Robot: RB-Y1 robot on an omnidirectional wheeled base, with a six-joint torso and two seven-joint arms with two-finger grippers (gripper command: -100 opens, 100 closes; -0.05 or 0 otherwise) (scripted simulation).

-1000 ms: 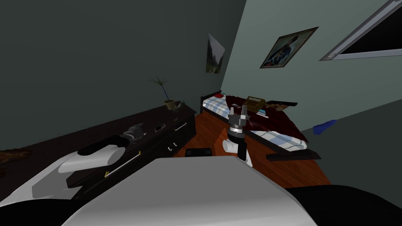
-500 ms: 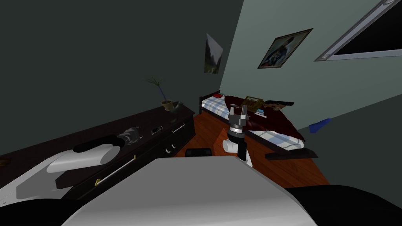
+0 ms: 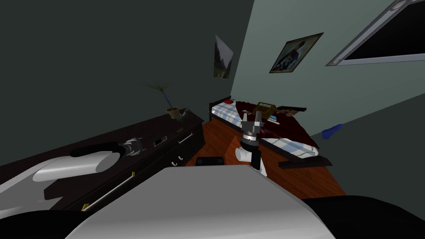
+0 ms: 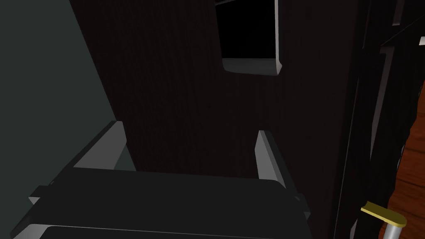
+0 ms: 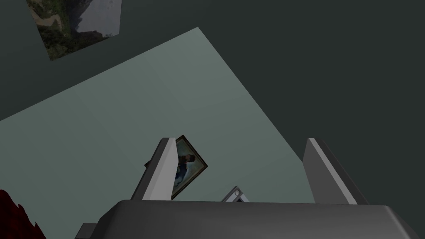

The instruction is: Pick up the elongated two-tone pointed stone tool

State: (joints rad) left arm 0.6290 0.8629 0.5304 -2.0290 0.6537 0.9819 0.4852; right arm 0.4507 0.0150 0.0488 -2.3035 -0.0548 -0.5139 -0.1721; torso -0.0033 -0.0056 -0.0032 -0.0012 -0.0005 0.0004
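Slowly ease the left tool (image 4: 191,129), fingers spread and empty, along the dark table (image 3: 166,126), past the flat black slab (image 4: 249,33), toward the pointed stone (image 3: 184,113): probably that grey shape beside the plant pot (image 3: 172,112), left of centre in the head view. Right tool (image 3: 252,118) open, idle mid-frame.

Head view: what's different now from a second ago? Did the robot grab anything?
The whole view slid, so that is my own move: the dresser, potted plant and bed sit slightly further left in the picture. Nothing was grabbed or let go. My left gripper still hovers open over the dresser top, and my right gripper stays raised and open.
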